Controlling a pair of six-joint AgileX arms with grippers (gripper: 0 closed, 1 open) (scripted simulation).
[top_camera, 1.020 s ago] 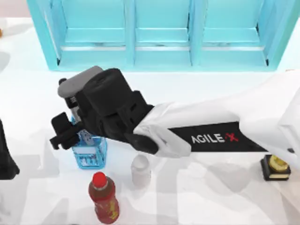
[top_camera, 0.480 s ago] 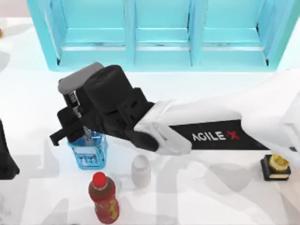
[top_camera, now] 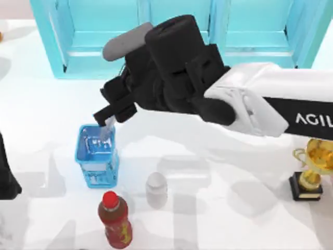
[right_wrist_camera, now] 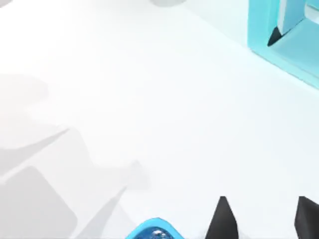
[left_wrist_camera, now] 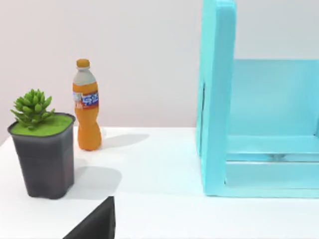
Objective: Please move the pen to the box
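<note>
Our right hand (top_camera: 106, 115) hangs just above the blue crate (top_camera: 97, 155), arm stretched across from the right. Its fingers clamp a pale slim thing; we cannot tell if it's the pen.

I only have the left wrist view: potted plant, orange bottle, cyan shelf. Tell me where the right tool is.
Observer: In the top view the right tool hangs above the blue crate, on the table's left half.
Operator: Report on the pen.
Observer: A slim pale piece hangs below the tool toward the crate's opening. I can't confirm it is the pen.
Operator: Place my left arm.
Observer: The left arm sits parked at the table's left edge, apart from the crate.
</note>
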